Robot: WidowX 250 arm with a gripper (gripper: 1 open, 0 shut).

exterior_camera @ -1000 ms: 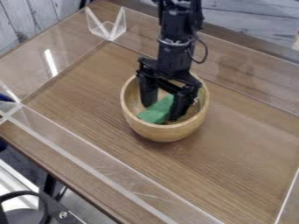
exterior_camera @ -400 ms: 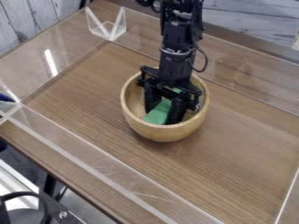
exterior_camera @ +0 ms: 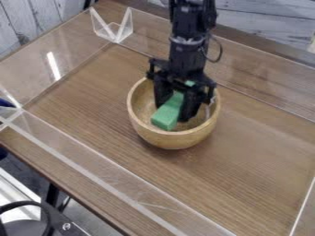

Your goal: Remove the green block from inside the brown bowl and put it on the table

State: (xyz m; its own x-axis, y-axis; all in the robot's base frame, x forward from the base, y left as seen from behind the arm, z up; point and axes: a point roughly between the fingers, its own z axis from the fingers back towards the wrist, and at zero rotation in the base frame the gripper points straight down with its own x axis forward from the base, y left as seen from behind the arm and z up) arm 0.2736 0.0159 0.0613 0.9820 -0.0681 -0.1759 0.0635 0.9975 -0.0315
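Observation:
The brown bowl (exterior_camera: 150, 135) stands near the middle of the table (exterior_camera: 87, 111). My black gripper (exterior_camera: 182, 104) points straight down into it. Its two fingers are shut on the green block (exterior_camera: 168, 113), a bright green bar held tilted between them. The block sits a little above the bowl's floor, its lower end still inside the rim. The far side of the block is hidden behind the fingers.
Clear acrylic walls run along the table's edges, with the near one (exterior_camera: 87, 184) in front and another at the back right (exterior_camera: 264, 55). A small clear acrylic bracket (exterior_camera: 113, 28) stands at the back left. Bare wood surrounds the bowl.
The fingers have closed from wide open onto the green block. The gripper has then risen slightly, and the block has tipped up off the bowl's floor.

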